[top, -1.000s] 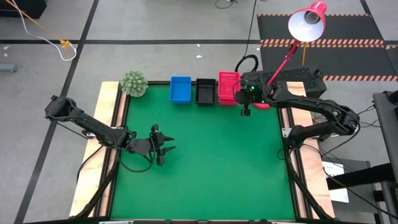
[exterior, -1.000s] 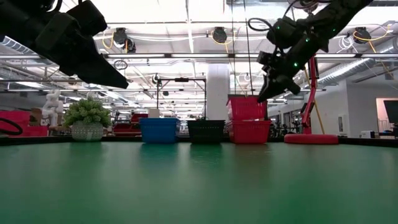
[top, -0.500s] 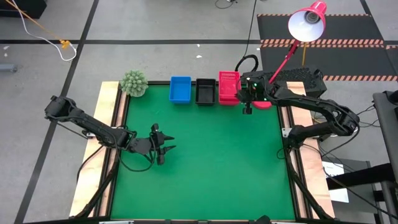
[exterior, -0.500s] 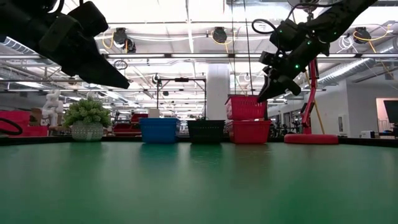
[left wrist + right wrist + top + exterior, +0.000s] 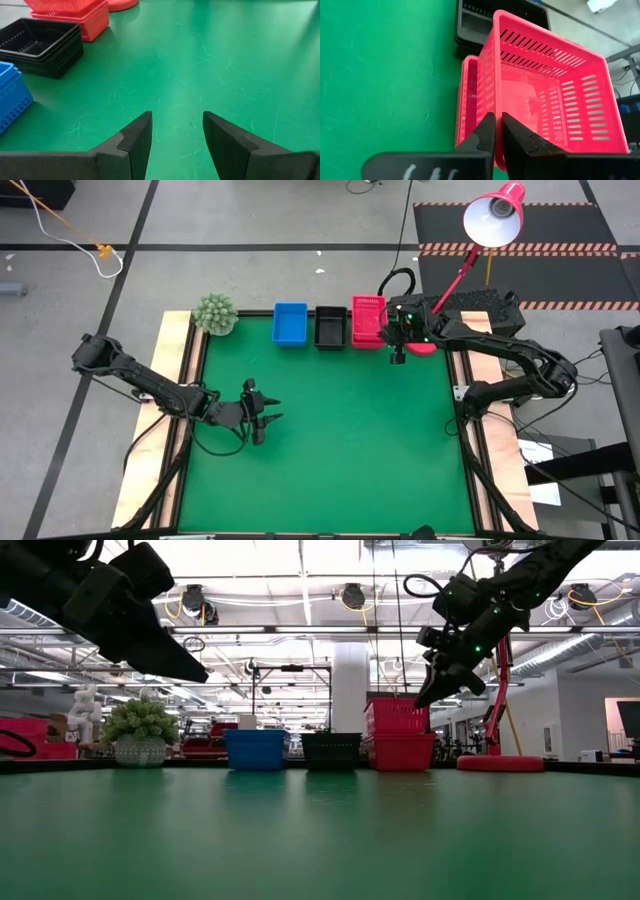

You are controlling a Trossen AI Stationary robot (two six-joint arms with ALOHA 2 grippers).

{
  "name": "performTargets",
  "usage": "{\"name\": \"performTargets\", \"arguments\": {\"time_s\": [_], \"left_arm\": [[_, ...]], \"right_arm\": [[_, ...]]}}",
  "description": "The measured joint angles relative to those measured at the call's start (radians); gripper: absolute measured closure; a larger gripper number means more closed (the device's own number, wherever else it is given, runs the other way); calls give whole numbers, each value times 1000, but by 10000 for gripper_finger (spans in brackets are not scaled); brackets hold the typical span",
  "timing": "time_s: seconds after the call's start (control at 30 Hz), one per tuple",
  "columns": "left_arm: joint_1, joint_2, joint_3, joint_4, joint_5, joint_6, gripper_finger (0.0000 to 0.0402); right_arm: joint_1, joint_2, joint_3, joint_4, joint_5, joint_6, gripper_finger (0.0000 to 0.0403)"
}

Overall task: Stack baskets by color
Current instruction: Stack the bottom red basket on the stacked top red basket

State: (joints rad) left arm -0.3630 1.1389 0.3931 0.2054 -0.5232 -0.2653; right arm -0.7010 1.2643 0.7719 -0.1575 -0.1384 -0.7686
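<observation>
right gripper [image 5: 396, 361]: jaws clamped on rim of top red basket [image 5: 367, 315], at 12 o'clock
change: basket lowered onto red stack [image 5: 404, 751] since a second ago; release due
left gripper [image 5: 264, 416]: jaws apart, empty, at 9 o'clock

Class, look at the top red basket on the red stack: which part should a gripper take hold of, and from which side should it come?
Probably the thin rim wall of the top red basket, from above: it sits open side up in the red stack, walls exposed. The right gripper is shut on that rim this way.
</observation>
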Motion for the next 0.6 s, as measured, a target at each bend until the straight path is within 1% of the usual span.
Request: {"name": "performTargets", "arguments": {"time_s": [0.2, 0.33, 0.47, 0.6], "left_arm": [[0, 0, 0, 0, 0, -5, 225], [0, 0, 0, 0, 1, -5, 225], [0, 0, 0, 0, 1, -5, 225], [0, 0, 0, 0, 1, -5, 225]], "right_arm": [[0, 31, 0, 4, 4, 0, 390], [0, 45, 0, 5, 5, 1, 381], [0, 51, 0, 15, 6, 1, 358], [0, 51, 0, 23, 6, 44, 319]]}}
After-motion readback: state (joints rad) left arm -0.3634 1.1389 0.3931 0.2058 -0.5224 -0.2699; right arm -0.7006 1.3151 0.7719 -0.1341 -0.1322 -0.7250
